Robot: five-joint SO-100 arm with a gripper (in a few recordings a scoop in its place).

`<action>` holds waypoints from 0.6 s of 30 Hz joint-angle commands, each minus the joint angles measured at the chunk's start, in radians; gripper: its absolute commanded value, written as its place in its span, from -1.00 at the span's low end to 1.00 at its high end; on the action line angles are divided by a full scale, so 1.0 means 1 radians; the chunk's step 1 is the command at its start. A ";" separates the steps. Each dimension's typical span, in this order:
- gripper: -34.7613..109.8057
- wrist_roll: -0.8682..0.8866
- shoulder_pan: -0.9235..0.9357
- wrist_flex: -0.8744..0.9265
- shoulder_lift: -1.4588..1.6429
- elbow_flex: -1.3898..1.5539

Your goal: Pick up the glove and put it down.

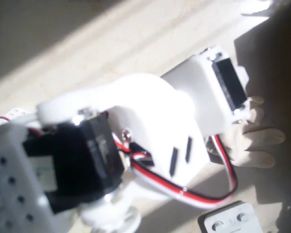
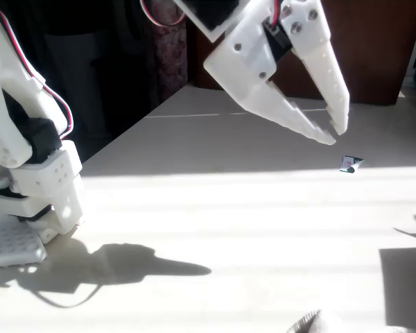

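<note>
The cream glove (image 1: 254, 138) lies flat on the table at the right of the overhead view, its rounded fingers pointing right and its cuff end hidden under the arm's white wrist housing (image 1: 208, 92). In the fixed view a sliver of the glove (image 2: 315, 323) shows at the bottom edge. My gripper (image 2: 336, 136) hangs well above the table at the top of that view, pointing down and to the right. Its fingertips almost touch and there is nothing between them.
A small green-and-white card (image 2: 350, 164) lies on the table beyond the gripper. A white boxy device with round buttons (image 1: 230, 219) sits near the glove at the bottom right. The arm's base (image 2: 28, 201) stands at the left. Sunlit bare tabletop (image 2: 249, 222) spreads across the middle.
</note>
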 commanded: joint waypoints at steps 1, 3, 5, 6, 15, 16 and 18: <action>-0.49 -0.006 0.000 -0.055 0.147 0.132; -0.49 -0.006 0.000 -0.083 0.213 0.212; -0.49 -0.006 0.000 -0.100 0.282 0.285; -0.49 -0.006 0.000 -0.103 0.319 0.319; -0.49 -0.006 0.000 -0.104 0.652 0.637; -0.49 -0.006 0.000 -0.104 0.693 0.669; -0.49 -0.006 0.000 -0.104 0.779 0.730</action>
